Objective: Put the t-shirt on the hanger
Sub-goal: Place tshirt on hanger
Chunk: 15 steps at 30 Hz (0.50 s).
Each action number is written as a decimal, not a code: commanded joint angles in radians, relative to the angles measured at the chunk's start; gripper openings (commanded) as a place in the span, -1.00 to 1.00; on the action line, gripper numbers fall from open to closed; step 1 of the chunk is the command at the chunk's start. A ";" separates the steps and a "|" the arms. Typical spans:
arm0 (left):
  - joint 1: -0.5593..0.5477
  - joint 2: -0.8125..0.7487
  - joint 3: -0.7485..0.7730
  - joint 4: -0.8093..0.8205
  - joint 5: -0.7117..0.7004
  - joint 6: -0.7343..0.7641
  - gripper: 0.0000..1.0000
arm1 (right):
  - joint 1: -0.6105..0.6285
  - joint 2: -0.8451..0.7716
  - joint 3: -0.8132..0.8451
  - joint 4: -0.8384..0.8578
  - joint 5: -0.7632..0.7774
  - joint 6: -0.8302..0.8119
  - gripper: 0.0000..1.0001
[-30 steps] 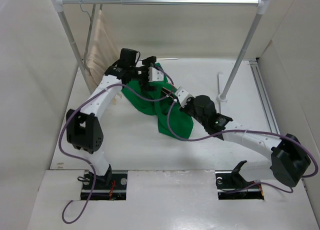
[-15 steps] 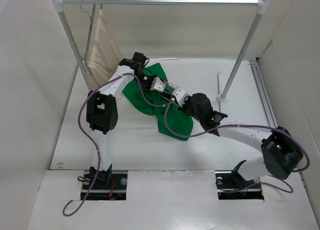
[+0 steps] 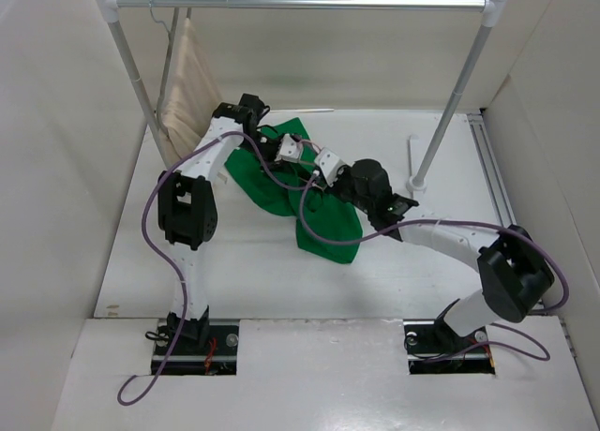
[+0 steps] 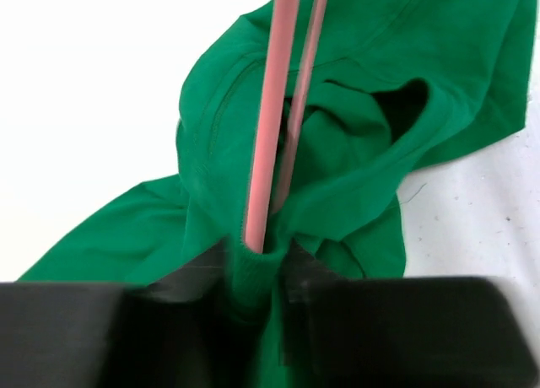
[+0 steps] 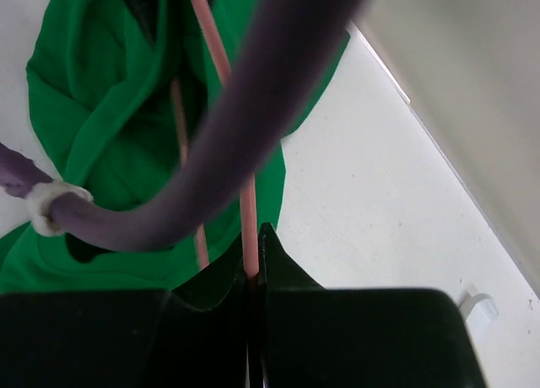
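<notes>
The green t-shirt (image 3: pixel 330 227) lies crumpled on the white table, toward the back left. In the left wrist view the pink hanger (image 4: pixel 272 118) shows as two thin wires running up out of a bunched fold of the t-shirt (image 4: pixel 354 160). My left gripper (image 4: pixel 257 274) is shut on that fold, where one wire comes out. My right gripper (image 5: pixel 252 266) is shut on one hanger (image 5: pixel 221 63) wire, with the t-shirt (image 5: pixel 93 110) spread beyond it. In the top view my left gripper (image 3: pixel 291 152) and right gripper (image 3: pixel 323 164) meet over the shirt. The hanger's hook is hidden.
A clothes rack's rail (image 3: pixel 300 1) spans the back, with its right post (image 3: pixel 452 98) standing on a foot (image 3: pixel 415 182). A beige cloth (image 3: pixel 192 89) hangs at the rail's left end. Side walls close in the table. A purple cable (image 5: pixel 245 110) crosses the right wrist view.
My left gripper has gone from open to shut on the t-shirt's fold, and its arm has folded in closer. My right arm has moved slightly left with the hanger.
</notes>
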 commanded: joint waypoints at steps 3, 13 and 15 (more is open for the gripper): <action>-0.020 -0.043 -0.010 -0.060 0.109 -0.059 -1.00 | -0.023 0.022 0.069 0.045 -0.027 -0.007 -1.00; 0.011 -0.149 -0.125 0.384 -0.035 -0.763 -1.00 | -0.095 -0.145 0.052 -0.090 0.040 0.128 0.57; 0.020 -0.174 -0.162 0.433 -0.094 -0.803 -1.00 | -0.095 -0.207 0.040 -0.147 0.084 0.154 0.59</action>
